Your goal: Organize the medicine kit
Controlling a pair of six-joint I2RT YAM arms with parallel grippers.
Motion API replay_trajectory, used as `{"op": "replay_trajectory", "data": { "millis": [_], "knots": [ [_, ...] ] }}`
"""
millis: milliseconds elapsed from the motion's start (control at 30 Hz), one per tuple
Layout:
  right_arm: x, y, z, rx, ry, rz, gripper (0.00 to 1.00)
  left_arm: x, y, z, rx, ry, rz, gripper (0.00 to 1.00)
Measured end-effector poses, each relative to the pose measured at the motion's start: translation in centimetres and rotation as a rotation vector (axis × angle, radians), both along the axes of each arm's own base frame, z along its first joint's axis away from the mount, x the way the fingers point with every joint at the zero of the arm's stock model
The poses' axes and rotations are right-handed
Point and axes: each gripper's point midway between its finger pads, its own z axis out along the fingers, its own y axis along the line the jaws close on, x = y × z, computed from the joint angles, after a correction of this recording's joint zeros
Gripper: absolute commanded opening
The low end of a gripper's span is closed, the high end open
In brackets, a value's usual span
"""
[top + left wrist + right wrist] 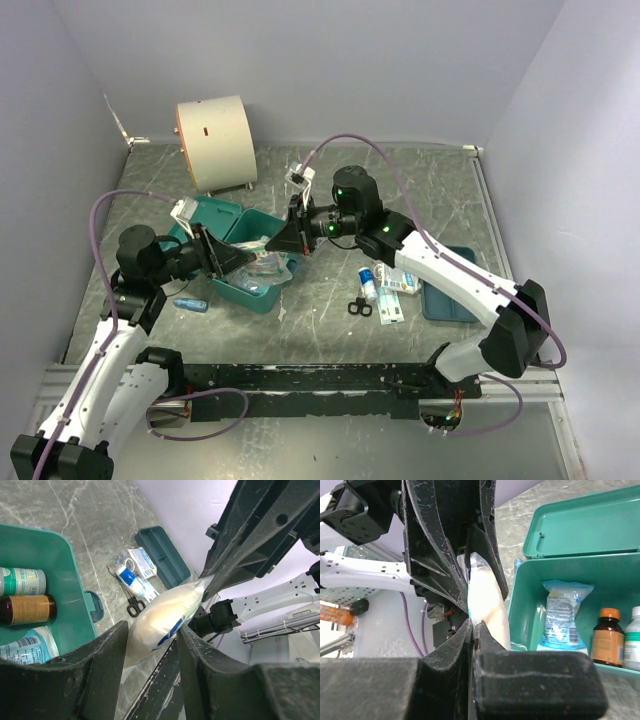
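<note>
Medicine kit: your teal medicine kit [248, 293] sits open on the left half of the tabletop [400, 190], lid thrown back toward the far side, so its well is free for loading.
Pouch: a cream-filled clear pouch [170, 605] hangs just over the kit's right rim, held by your right arm.
Left pincer: your left pincer [152, 628] has its fingers around the pouch's fat middle, still closing and not yet carrying the bulk.
Right pincer: your right pincer [472, 626] is pressed together on the thin sealed end, probably to steady a handover.
Inside: a brown bottle [606, 635] and a blue-white packet [560, 615] lie flat, which leaves room.
Outside: scissors [360, 307] and small packs lie to the right, beside the divided tray [450, 300].
</note>
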Motion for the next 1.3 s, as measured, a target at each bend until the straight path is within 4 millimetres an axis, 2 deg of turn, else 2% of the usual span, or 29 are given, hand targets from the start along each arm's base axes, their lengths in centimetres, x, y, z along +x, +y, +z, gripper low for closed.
{"op": "replay_trajectory", "data": {
  "millis": [133, 200, 333, 400, 467, 600, 667, 867, 1200, 1300],
  "knots": [
    [-0.2, 0.4, -0.3, 0.006, 0.03, 0.024, 0.02, -0.4, 0.0, 0.3, -0.011, -0.003, -0.004, 0.19],
    [-0.2, 0.5, -0.3, 0.01, 0.038, 0.025, 0.12, -0.7, 0.0, 0.5, -0.018, -0.01, -0.006, 0.08],
    [0.1, 0.8, -0.3, 0.018, 0.054, 0.009, 0.47, -1.1, 0.0, 1.1, -0.025, -0.035, -0.003, 0.07],
    [0.5, 0.9, -0.5, 0.027, 0.053, -0.012, 0.55, -1.1, 0.1, 1.2, -0.028, -0.037, 0.002, 0.07],
    [0.7, 0.8, -1.4, 0.027, 0.062, -0.032, 0.58, -1.0, 0.1, 1.2, -0.03, -0.033, 0.006, 0.07],
    [0.7, 0.7, -3.8, 0.017, 0.095, -0.05, 0.57, -0.9, 0.1, 1.3, -0.037, -0.02, 0.014, 0.07],
    [0.6, 0.7, -4.2, 0.026, 0.104, -0.049, 0.54, -0.9, 0.1, 1.3, -0.044, -0.011, 0.02, 0.07],
    [-0.1, 1.2, -3.3, 0.101, 0.091, -0.008, 0.48, -0.4, 0.2, 1.6, -0.066, 0.017, 0.05, 0.07],
    [-0.3, 1.1, -3.8, 0.199, 0.115, -0.038, 0.36, 0.5, 0.3, 1.7, -0.192, 0.167, 0.128, 0.07],
    [-0.2, 1.0, -3.8, 0.232, 0.138, -0.067, 0.26, 0.7, 0.3, 1.3, -0.231, 0.214, 0.143, 0.07]
  ]
}}
